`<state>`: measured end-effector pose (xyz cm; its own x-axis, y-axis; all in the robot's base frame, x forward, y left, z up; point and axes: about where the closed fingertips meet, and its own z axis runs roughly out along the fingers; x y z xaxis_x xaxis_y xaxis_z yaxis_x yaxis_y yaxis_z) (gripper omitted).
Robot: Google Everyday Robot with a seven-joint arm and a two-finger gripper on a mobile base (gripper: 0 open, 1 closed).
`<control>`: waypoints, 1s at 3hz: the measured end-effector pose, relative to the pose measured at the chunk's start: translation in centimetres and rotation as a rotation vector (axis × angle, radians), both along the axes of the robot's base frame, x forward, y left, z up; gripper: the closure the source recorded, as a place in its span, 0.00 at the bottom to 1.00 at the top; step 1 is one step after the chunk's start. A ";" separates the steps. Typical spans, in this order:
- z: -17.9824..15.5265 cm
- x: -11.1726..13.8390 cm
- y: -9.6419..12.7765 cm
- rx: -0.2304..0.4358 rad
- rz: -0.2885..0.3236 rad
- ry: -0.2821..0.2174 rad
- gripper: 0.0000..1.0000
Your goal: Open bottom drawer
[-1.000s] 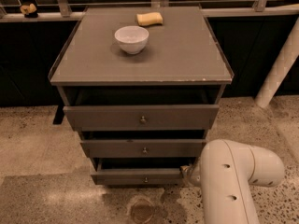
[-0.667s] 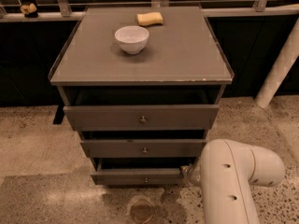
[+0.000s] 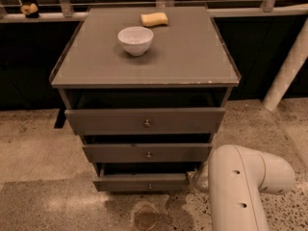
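Note:
The grey-brown cabinet has three drawers. The bottom drawer (image 3: pixel 142 182) is the lowest, slim front with a tiny round knob (image 3: pixel 149 186) at its centre; it stands slightly pulled out, with a dark gap above it. My white arm (image 3: pixel 240 186) comes in from the lower right, and the gripper (image 3: pixel 193 178) reaches to the right end of the bottom drawer front. The arm covers most of the gripper, so only a small part shows beside the drawer's right edge.
The middle drawer (image 3: pixel 147 153) and top drawer (image 3: pixel 144 121) also stand a little out. A white bowl (image 3: pixel 135 40) and a yellow sponge (image 3: pixel 154 19) sit on the cabinet top (image 3: pixel 192 57). A white pole (image 3: pixel 286 73) stands at right. The floor is speckled stone.

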<state>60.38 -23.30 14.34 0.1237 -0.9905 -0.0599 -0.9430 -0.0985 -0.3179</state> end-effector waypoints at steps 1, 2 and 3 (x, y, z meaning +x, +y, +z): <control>0.2 0.0 0.0 0.000 0.000 0.000 1.00; 0.0 -0.4 -0.1 0.004 -0.017 0.003 1.00; 0.0 -0.4 -0.1 0.004 -0.017 0.003 1.00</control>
<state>59.93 -23.44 14.33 0.1063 -0.9923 -0.0643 -0.9455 -0.0809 -0.3153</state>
